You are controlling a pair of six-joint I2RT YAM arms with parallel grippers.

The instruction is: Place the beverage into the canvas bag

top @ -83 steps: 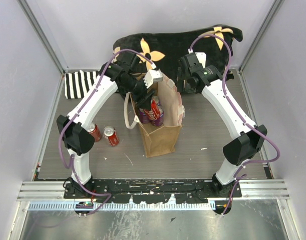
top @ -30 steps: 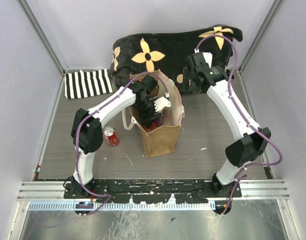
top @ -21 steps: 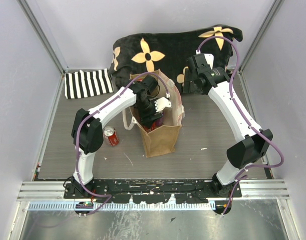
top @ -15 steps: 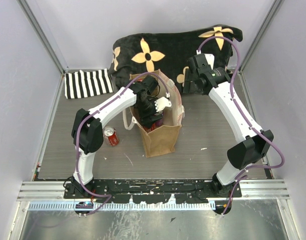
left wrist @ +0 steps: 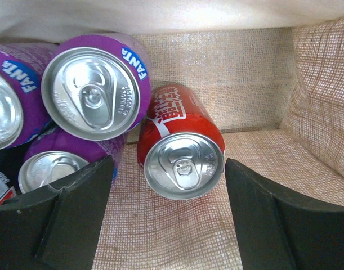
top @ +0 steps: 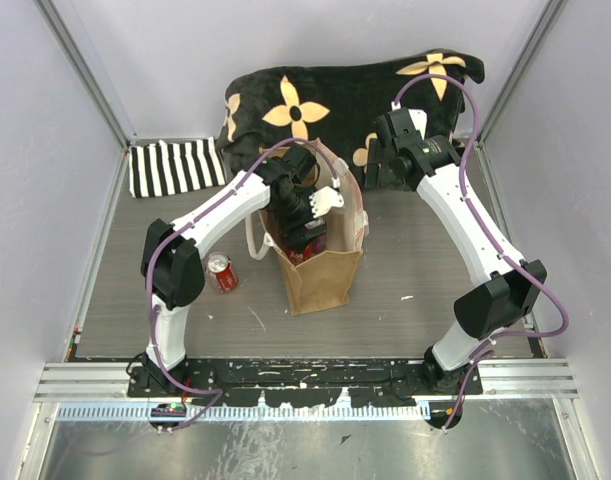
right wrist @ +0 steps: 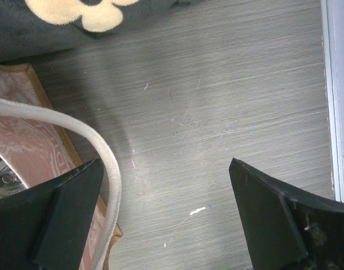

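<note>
While the left arm reaches down into the bag, quick pass left to right in the overhead view. Striped cloth (top: 175,167) upper left, not involved. Below it a second red can (top: 222,272) stands on the table (top: 425,260), just left of the canvas bag (top: 325,275) and outside it. The bag stands upright mid-frame, mouth open.

Wrist view inside the bag: three purple cans (left wrist: 93,84) crowd the left side. A red can (left wrist: 182,152) sits on the woven floor with its top toward the camera and leans against a purple one. The left gripper (left wrist: 169,169) has its jaws parted on either side of that can, a gap showing on both sides, so it grips nothing.

Looks like the release step: this drink is in and only needs leaving there. Next move, my guess: lift the left gripper straight up out of the mouth without dragging fabric or knocking cans, then go for the can on the table.

Right of the bag, the right gripper (right wrist: 163,169) hangs over bare table, jaws spread wide and empty, with the cream handle (right wrist: 107,163) by its left finger. Flowered cushion (top: 355,95) along the top, untouched.
</note>
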